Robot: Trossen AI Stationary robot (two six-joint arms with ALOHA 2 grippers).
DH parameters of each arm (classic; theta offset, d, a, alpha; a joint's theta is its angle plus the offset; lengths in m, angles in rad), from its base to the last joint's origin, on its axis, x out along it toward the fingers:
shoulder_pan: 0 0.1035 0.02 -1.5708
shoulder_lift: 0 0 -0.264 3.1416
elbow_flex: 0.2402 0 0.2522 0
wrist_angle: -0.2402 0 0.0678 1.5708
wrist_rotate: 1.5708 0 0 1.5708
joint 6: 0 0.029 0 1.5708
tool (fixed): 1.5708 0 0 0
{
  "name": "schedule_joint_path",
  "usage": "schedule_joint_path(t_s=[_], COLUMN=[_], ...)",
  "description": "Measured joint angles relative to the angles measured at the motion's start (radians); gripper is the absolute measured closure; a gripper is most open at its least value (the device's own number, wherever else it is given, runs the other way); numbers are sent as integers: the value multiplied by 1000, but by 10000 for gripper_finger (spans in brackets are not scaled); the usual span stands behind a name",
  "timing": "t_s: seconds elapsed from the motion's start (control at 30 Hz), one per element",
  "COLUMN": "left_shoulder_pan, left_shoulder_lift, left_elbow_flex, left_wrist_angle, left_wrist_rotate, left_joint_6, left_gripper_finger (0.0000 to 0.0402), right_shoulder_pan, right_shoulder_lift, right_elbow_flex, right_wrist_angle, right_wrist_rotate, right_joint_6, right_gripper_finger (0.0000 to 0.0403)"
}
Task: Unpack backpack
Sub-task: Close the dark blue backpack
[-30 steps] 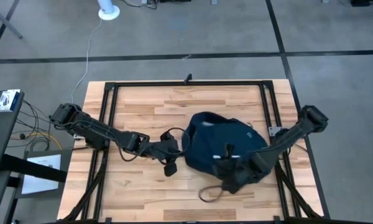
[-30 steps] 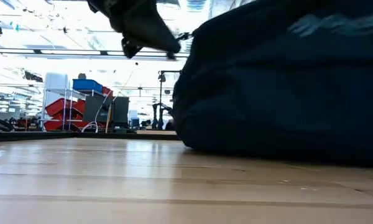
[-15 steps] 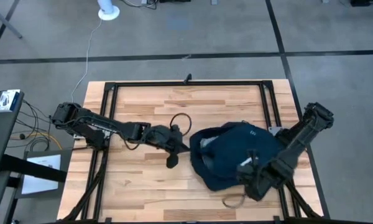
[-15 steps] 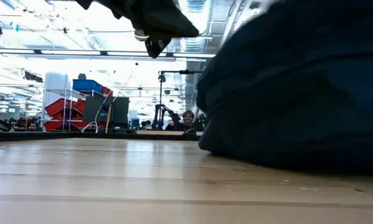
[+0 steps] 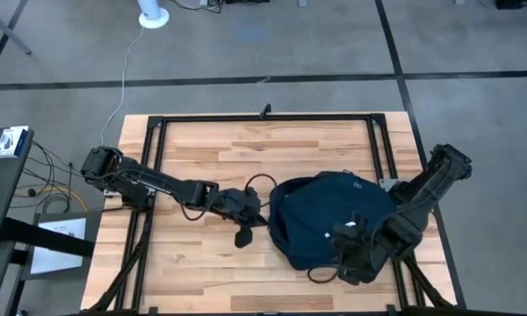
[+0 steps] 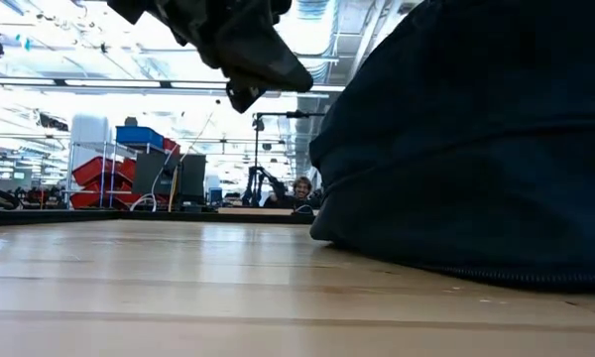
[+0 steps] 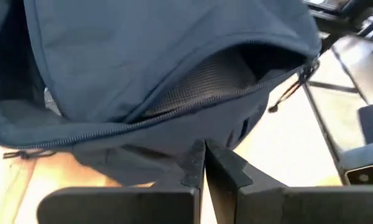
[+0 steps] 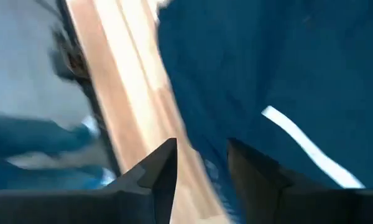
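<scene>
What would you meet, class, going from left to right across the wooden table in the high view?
Left dark two-finger hand at the bag's edge → large soft dark navy fabric backpack → right dark two-finger hand over the backpack's near right part.

Matt navy cloth backpack (image 5: 329, 219), wood table (image 5: 211, 149)

Backpack (image 5: 329, 215): I see dark navy fabric, rounded, slumped.
Markings: short white stripe, small white logo.
Zipper: open, mesh lining showing inside.
Place: right half of the counter (image 5: 211, 149), lying flat.
</scene>
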State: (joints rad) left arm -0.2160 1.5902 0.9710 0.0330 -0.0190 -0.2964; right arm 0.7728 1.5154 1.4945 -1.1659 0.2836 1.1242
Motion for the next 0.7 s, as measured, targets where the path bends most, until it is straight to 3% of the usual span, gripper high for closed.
schedule_joint_path(t_s=[0.1, 0.2, 0.3, 0.4, 0.53, 0.7], left_shoulder_pan=[-11, -10, -8, -6, -5, -5], left_shoulder_lift=[0, -9, -9, -9, -9, -9], left_elbow_flex=[-1, 0, 0, 0, 0, 0], left_wrist_angle=[-45, -62, -99, -105, -113, -120], left_wrist_rotate=[-76, -82, -81, -81, -81, -79], left_joint_6=[5, 43, 64, 85, 105, 102], left_gripper_finger=[401, 401, 401, 401, 401, 401], right_shoulder_pan=[26, 74, 129, 184, 250, 253], right_shoulder_lift=[0, 0, 14, 35, 25, -91], right_elbow_flex=[59, 100, 91, 65, -39, -269], right_wrist_angle=[42, 65, 20, -136, -247, -98], right_wrist_rotate=[24, 13, -118, -265, -392, -390], right_joint_6=[76, 139, 329, 581, 811, 889], right_gripper_finger=[289, 329, 383, 394, 399, 402])
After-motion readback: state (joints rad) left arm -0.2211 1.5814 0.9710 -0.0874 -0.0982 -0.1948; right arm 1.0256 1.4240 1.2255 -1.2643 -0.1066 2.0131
